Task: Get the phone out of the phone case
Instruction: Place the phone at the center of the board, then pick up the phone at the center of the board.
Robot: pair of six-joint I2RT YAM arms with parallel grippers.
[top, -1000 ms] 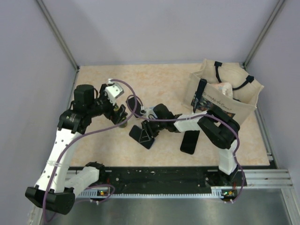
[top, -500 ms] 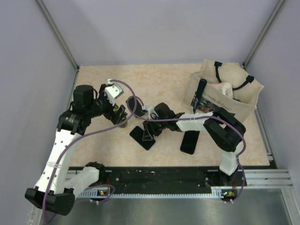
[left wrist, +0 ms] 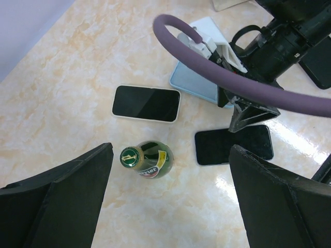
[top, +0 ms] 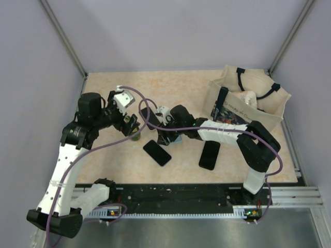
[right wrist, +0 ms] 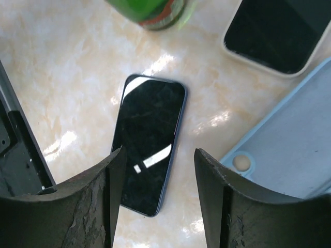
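Marbled beige tabletop (top: 181,88) fills the middle of my overhead view, with a canvas tote bag (top: 248,111) standing in its upper right corner. From the bottom edge I see the left arm (top: 67,155) rising along the left side and bending in toward the centre. The right arm (top: 232,132) reaches from lower right across to the centre, so both wrists sit close together there.

On my feed the left gripper (top: 129,124) has its jaws spread wide with nothing between them. It hangs above the table left of centre. The right gripper (top: 164,133) has its jaws apart too and holds nothing.

Below the right gripper lies the light blue case (right wrist: 295,150), flat on the table in the lower right of the right wrist view, a round hole showing near its corner. The black phone (right wrist: 150,139) lies outside that case, screen up, near it but not touching. It fills the centre of the right wrist view, framed between the two fingers. In the overhead view this phone sits just below centre.

I count two more handsets. A white-cased phone (left wrist: 146,103) lies flat left of centre in the left wrist view, and a second black phone (top: 209,155) lies right of centre in the overhead view. A green bottle (left wrist: 147,160) stands upright just below the white-cased phone, apart from it.
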